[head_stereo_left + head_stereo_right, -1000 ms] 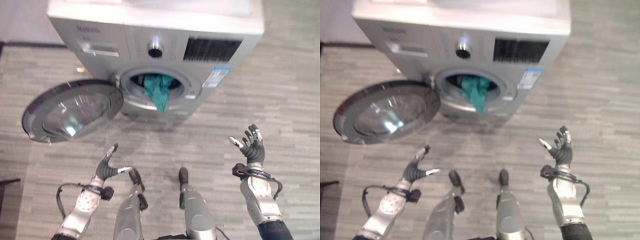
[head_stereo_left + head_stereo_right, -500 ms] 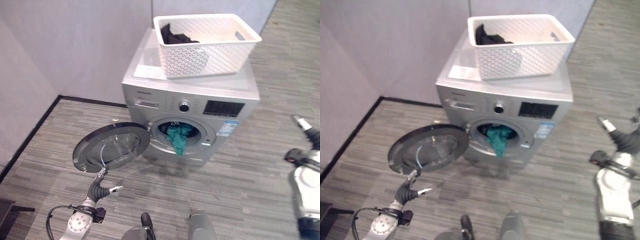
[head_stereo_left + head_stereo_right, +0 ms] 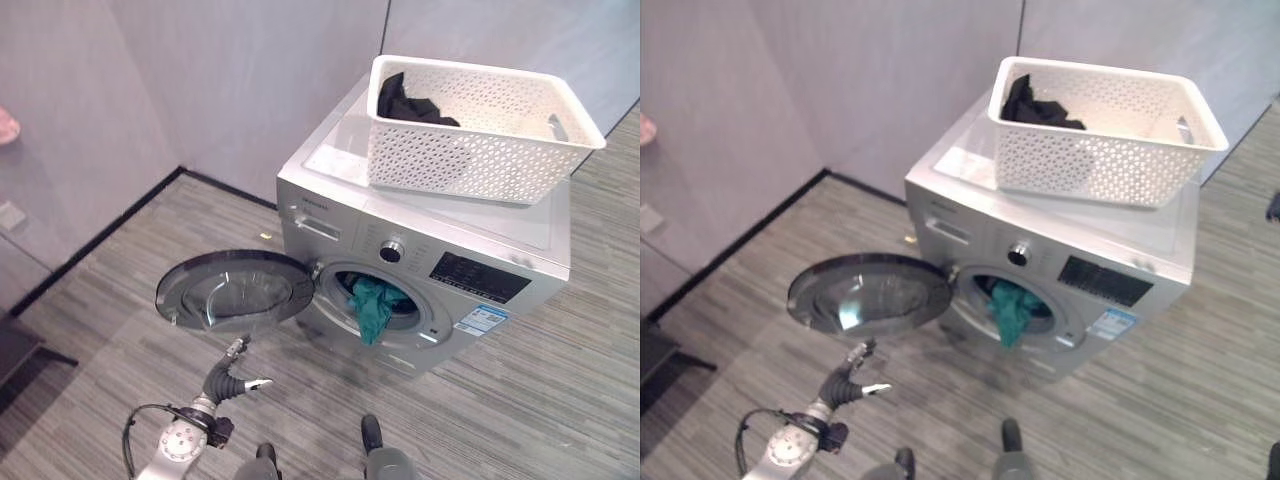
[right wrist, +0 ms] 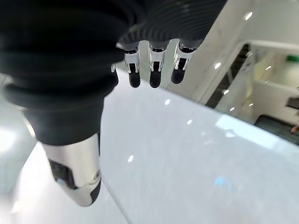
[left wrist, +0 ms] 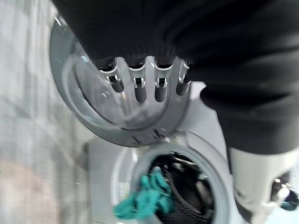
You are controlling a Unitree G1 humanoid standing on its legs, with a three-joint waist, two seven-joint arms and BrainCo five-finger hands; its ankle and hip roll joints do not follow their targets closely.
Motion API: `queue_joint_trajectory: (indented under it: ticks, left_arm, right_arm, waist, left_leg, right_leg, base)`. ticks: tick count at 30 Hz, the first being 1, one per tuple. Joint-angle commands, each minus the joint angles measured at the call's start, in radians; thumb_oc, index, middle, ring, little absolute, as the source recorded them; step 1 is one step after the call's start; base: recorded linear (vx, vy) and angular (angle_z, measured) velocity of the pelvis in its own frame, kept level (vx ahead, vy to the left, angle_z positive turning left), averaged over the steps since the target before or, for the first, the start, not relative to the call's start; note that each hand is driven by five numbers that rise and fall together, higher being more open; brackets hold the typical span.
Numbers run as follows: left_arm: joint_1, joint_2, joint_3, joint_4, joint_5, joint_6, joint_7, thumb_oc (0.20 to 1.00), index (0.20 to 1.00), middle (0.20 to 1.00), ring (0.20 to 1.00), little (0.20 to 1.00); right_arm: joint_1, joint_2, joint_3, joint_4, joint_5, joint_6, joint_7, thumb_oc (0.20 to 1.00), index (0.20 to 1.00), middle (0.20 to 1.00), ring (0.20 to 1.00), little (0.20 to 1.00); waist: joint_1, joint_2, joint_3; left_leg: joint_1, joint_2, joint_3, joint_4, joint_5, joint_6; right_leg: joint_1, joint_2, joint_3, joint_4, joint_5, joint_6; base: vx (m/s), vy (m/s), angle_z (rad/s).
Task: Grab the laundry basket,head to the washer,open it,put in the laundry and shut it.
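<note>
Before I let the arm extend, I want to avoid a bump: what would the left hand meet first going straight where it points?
Most likely the open washer door: the left hand, fingers relaxed, points at it from just below. Depth is unclear.

White laundry basket (image 3: pixel 480 135) atop washer (image 3: pixel 440 250), door (image 3: pixel 235 290) open, teal cloth (image 3: pixel 372 308) hanging out.

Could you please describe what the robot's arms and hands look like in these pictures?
The left hand sits on a silver-grey arm, its wrist under a dark ribbed cover, its slim silver fingers ending in dark rounded tips. The right hand looks the same: a dark ribbed cover, a row of silver, dark-tipped fingers, and a thick silver thumb with a dark pad set apart.
</note>
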Motion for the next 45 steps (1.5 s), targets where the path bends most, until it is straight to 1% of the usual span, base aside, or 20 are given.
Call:
queue_joint_trajectory:
  ticks: [1,2,3,5,8,10,12,15,16,18,20,21,23,24,25,27,29,34,38,45]
  left_arm:
    - [-0.004,0.092,0.040,-0.054,-0.029,-0.054,-0.015,1.000,1.000,1.000,1.000,1.000]
    - [-0.007,0.101,0.035,-0.054,-0.037,-0.053,-0.016,1.000,1.000,1.000,1.000,1.000]
    - [-0.024,0.105,0.023,-0.037,-0.052,-0.053,-0.014,1.000,1.000,1.000,1.000,1.000]
    - [-0.025,0.094,0.028,-0.036,-0.052,-0.053,-0.014,1.000,1.000,1.000,1.000,1.000]
    - [-0.022,0.097,0.003,-0.057,-0.083,-0.060,-0.028,1.000,1.000,1.000,1.000,1.000]
    - [-0.023,0.100,-0.002,-0.061,-0.086,-0.060,-0.032,1.000,1.000,1.000,1.000,1.000]
    - [-0.020,0.138,-0.007,-0.082,-0.082,-0.066,-0.052,1.000,1.000,1.000,1.000,1.000]
    - [-0.018,0.137,-0.003,-0.083,-0.085,-0.066,-0.059,1.000,1.000,1.000,1.000,1.000]
    - [-0.024,0.145,-0.003,-0.075,-0.092,-0.065,-0.056,1.000,1.000,1.000,1.000,1.000]
    - [-0.023,0.145,0.006,-0.062,-0.094,-0.066,-0.054,1.000,1.000,1.000,1.000,1.000]
    - [-0.021,0.144,0.019,-0.056,-0.102,-0.055,-0.059,1.000,1.000,1.000,1.000,1.000]
    - [-0.020,0.143,0.020,-0.057,-0.102,-0.054,-0.059,1.000,1.000,1.000,1.000,1.000]
    - [-0.011,0.147,0.025,-0.053,-0.098,-0.052,-0.086,1.000,1.000,1.000,1.000,1.000]
    - [-0.012,0.146,0.025,-0.054,-0.098,-0.052,-0.086,1.000,1.000,1.000,1.000,1.000]
    - [-0.010,0.150,0.027,-0.044,-0.086,-0.048,-0.093,1.000,1.000,1.000,1.000,1.000]
    - [-0.007,0.149,0.026,-0.043,-0.084,-0.045,-0.100,1.000,1.000,1.000,1.000,1.000]
    - [-0.008,0.147,0.031,-0.022,-0.083,-0.036,-0.106,1.000,1.000,1.000,1.000,1.000]
    - [-0.003,0.143,0.029,-0.009,-0.077,-0.027,-0.120,1.000,1.000,1.000,1.000,1.000]
    - [0.018,0.144,0.030,-0.010,-0.070,-0.016,-0.141,1.000,1.000,1.000,1.000,1.000]
    - [0.058,0.137,0.050,-0.001,-0.052,0.002,-0.155,1.000,1.000,1.000,1.000,1.000]
  right_arm:
    - [-0.278,-0.035,0.097,0.116,0.093,-0.021,0.067,1.000,1.000,1.000,1.000,1.000]
    - [-0.327,-0.045,0.147,0.130,0.104,-0.014,0.086,1.000,1.000,1.000,1.000,1.000]
    - [-0.467,-0.054,0.271,0.199,0.137,-0.008,0.114,1.000,1.000,1.000,1.000,1.000]
    - [-0.512,-0.053,0.313,0.217,0.142,-0.012,0.117,1.000,1.000,1.000,1.000,1.000]
    - [-0.753,0.010,0.525,0.422,0.195,0.011,0.179,1.000,1.000,1.000,1.000,1.000]
    - [-0.782,0.029,0.557,0.473,0.196,0.024,0.198,1.000,1.000,1.000,1.000,1.000]
    - [-0.881,0.044,0.655,0.599,0.177,0.068,0.255,1.000,1.000,1.000,1.000,1.000]
    - [-0.924,0.065,0.698,0.668,0.167,0.082,0.273,1.000,1.000,1.000,1.000,1.000]
    - [-0.946,0.084,0.727,0.738,0.148,0.105,0.295,1.000,1.000,1.000,1.000,1.000]
    - [-0.989,0.086,0.766,0.833,0.115,0.138,0.334,1.000,1.000,1.000,1.000,1.000]
    - [-1.005,0.085,0.818,0.926,0.045,0.168,0.380,1.000,1.000,1.000,1.000,1.000]
    - [-1.008,0.086,0.822,0.927,0.045,0.167,0.381,1.000,1.000,1.000,1.000,1.000]
    - [-1.035,0.072,0.896,0.966,-0.021,0.174,0.430,1.000,1.000,1.000,1.000,1.000]
    - [-1.038,0.072,0.899,0.968,-0.021,0.174,0.430,1.000,1.000,1.000,1.000,1.000]
    - [-1.038,0.067,0.916,0.961,-0.043,0.170,0.452,1.000,1.000,1.000,1.000,1.000]
    - [-1.031,0.063,0.918,0.950,-0.047,0.170,0.454,1.000,1.000,1.000,1.000,1.000]
    - [-1.016,0.054,0.930,0.887,-0.046,0.170,0.471,1.000,1.000,1.000,1.000,1.000]
    - [-0.972,0.064,0.911,0.861,-0.043,0.168,0.481,1.000,1.000,1.000,1.000,1.000]
    - [-0.925,0.127,0.873,0.920,-0.098,0.179,0.501,1.000,1.000,1.000,1.000,1.000]
    - [-0.866,0.129,0.876,0.895,-0.177,0.186,0.529,1.000,1.000,1.000,1.000,1.000]
  waist:
    - [0.046,-0.070,-0.036]
    - [0.057,-0.079,-0.042]
    - [0.062,-0.086,-0.052]
    - [0.053,-0.076,-0.051]
    - [0.080,-0.079,-0.067]
    - [0.084,-0.076,-0.066]
    - [0.090,-0.061,-0.032]
    - [0.090,-0.054,-0.027]
    - [0.084,-0.044,-0.012]
    - [0.087,-0.047,-0.016]
    - [0.094,-0.049,-0.033]
    - [0.091,-0.043,-0.035]
    - [0.092,-0.030,-0.058]
    - [0.090,-0.028,-0.059]
    - [0.093,-0.022,-0.065]
    - [0.092,-0.014,-0.070]
    - [0.091,-0.006,-0.073]
    - [0.094,0.002,-0.083]
    - [0.119,0.010,-0.084]
    - [0.135,0.001,-0.074]
  left_leg:
    - [0.168,-0.001,0.012,-0.041,-0.141,0.057]
    - [0.167,0.012,0.015,-0.049,-0.128,0.047]
    - [0.161,0.033,0.013,-0.061,-0.093,0.025]
    - [0.160,0.034,0.011,-0.063,-0.091,0.024]
    - [0.162,0.039,-0.010,-0.094,-0.085,0.017]
    - [0.167,0.034,-0.020,-0.107,-0.086,0.022]
    - [0.161,0.020,-0.060,-0.109,-0.085,0.034]
    - [0.157,0.016,-0.066,-0.103,-0.091,0.034]
    - [0.156,0.018,-0.083,-0.097,-0.094,0.033]
    - [0.157,0.019,-0.088,-0.095,-0.087,0.018]
    - [0.160,0.050,-0.109,-0.100,-0.032,-0.009]
    - [0.164,0.056,-0.110,-0.103,-0.038,-0.009]
    - [0.150,0.102,-0.124,-0.107,0.041,-0.038]
    - [0.150,0.104,-0.126,-0.109,0.043,-0.039]
    - [0.134,0.120,-0.143,-0.107,0.111,-0.053]
    - [0.136,0.133,-0.145,-0.111,0.121,-0.058]
    - [0.130,0.152,-0.155,-0.114,0.186,-0.071]
    - [0.131,0.174,-0.151,-0.129,0.218,-0.078]
    - [0.127,0.189,-0.158,-0.136,0.272,-0.089]
    - [0.122,0.203,-0.168,-0.140,0.294,-0.095]
  right_leg:
    - [-0.118,-0.064,0.027,0.042,0.057,0.071]
    - [-0.112,-0.059,0.013,0.034,0.050,0.069]
    - [-0.100,-0.047,-0.010,0.010,0.043,0.062]
    - [-0.100,-0.046,-0.013,0.010,0.043,0.061]
    - [-0.077,-0.046,-0.033,0.001,0.028,0.061]
    - [-0.078,-0.050,-0.032,0.008,0.031,0.065]
    - [-0.124,-0.053,0.005,0.154,-0.004,0.063]
    - [-0.136,-0.061,0.011,0.158,0.003,0.064]
    - [-0.172,-0.064,0.041,0.150,0.030,0.066]
    - [-0.161,-0.065,0.034,0.136,0.009,0.057]
    - [-0.143,-0.054,-0.010,0.127,-0.022,0.035]
    - [-0.139,-0.050,-0.014,0.126,-0.030,0.036]
    - [-0.106,-0.024,-0.054,0.095,-0.054,0.018]
    - [-0.104,-0.022,-0.056,0.093,-0.054,0.017]
    - [-0.093,-0.005,-0.064,0.076,-0.063,0.002]
    - [-0.079,0.007,-0.070,0.068,-0.075,-0.002]
    - [-0.066,0.028,-0.077,0.063,-0.096,-0.015]
    - [-0.048,0.048,-0.083,0.052,-0.118,-0.032]
    - [-0.008,0.061,-0.104,0.022,-0.131,-0.042]
    - [0.005,0.072,-0.113,0.013,-0.137,-0.047]
  base:
    - [0.10,-0.171,-0.15]
    - [0.06,-0.122,-0.01]
    - [0.06,-0.119,0.03]
    - [0.04,-0.061,0.11]
    - [0.06,-0.029,0.18]
    - [0.01,0.030,0.21]
    - [-0.03,0.082,0.18]
    - [0.02,-0.002,0.33]
    - [0.12,-0.115,0.23]
    - [0.16,-0.121,0.17]
    - [0.17,-0.229,0.58]
    - [0.16,-0.241,0.66]
    - [0.16,-0.228,0.47]
    - [0.14,-0.303,0.27]
    - [0.08,-0.156,0.14]
    - [0.11,-0.140,0.24]
    - [0.10,-0.178,0.22]
    - [0.07,-0.120,0.09]
    - [0.08,-0.087,0.12]
    - [0.06,-0.020,0.07]
